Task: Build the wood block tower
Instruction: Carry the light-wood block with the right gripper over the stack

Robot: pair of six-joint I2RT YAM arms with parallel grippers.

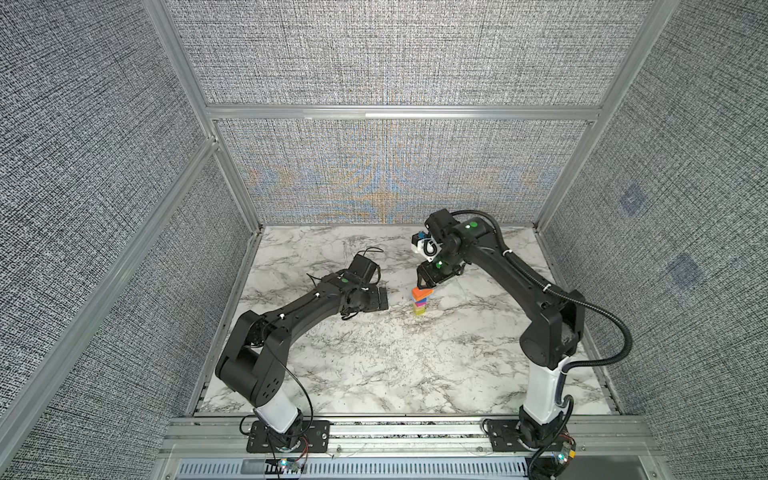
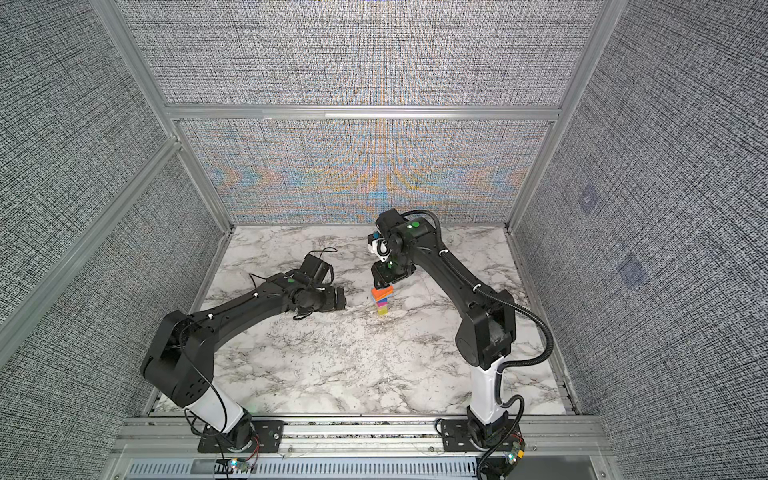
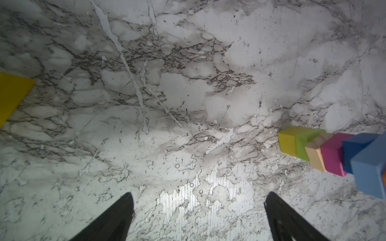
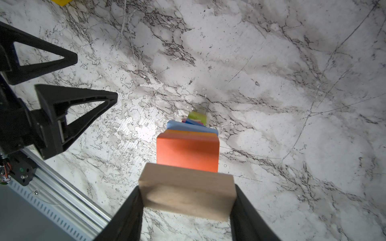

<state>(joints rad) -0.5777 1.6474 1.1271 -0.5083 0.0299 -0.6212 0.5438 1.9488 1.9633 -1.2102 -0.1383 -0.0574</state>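
Right tool [image 4: 187, 186] clamped on plain plank [image 4: 186, 198], over orange slab [image 4: 188, 152] atop the tower [image 1: 420, 302] on the bench [image 1: 374, 365], left tool [image 3: 199, 193] spread wide, low beside it, yellow wedge [image 3: 12, 96] lying apart.

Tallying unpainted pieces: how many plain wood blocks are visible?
2: one plain block in the tower between lime and magenta; one plank in the right gripper above the orange slab. More may be hidden.
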